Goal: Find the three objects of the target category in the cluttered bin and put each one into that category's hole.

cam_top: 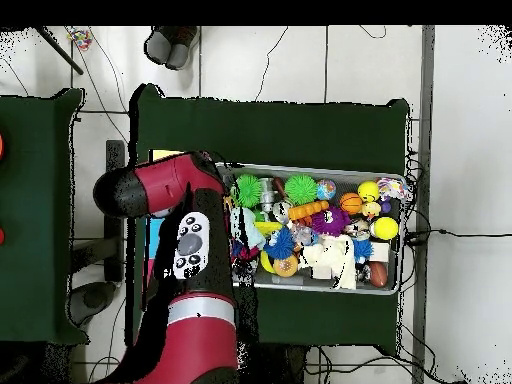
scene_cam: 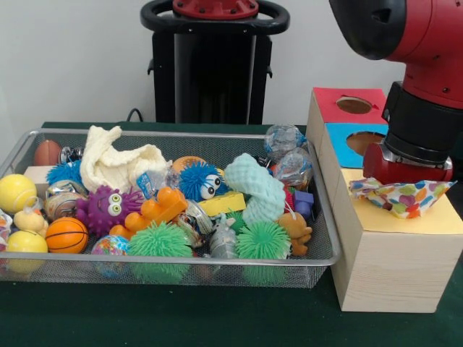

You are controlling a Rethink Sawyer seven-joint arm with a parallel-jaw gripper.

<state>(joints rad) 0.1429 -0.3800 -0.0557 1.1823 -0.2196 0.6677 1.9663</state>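
A colourful wrapper (scene_cam: 400, 196) was seen on the wooden box (scene_cam: 391, 260) beneath the gripper (scene_cam: 406, 168), jaws' state indiscernible, with sorting judged unfinished.

I am seeing a shiny wire-mesh metal bin (scene_cam: 43, 137), a matt pale wooden box (scene_cam: 391, 267), and a crinkled glossy wrapper (scene_cam: 401, 196) lying just under the gripper.

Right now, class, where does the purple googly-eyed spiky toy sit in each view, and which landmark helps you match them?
Front view: purple spiky toy lies left of centre in the wire bin, beside the orange basketball.
Overhead view: purple spiky toy lies right of centre in the bin.
Shared landmark: the basketball.
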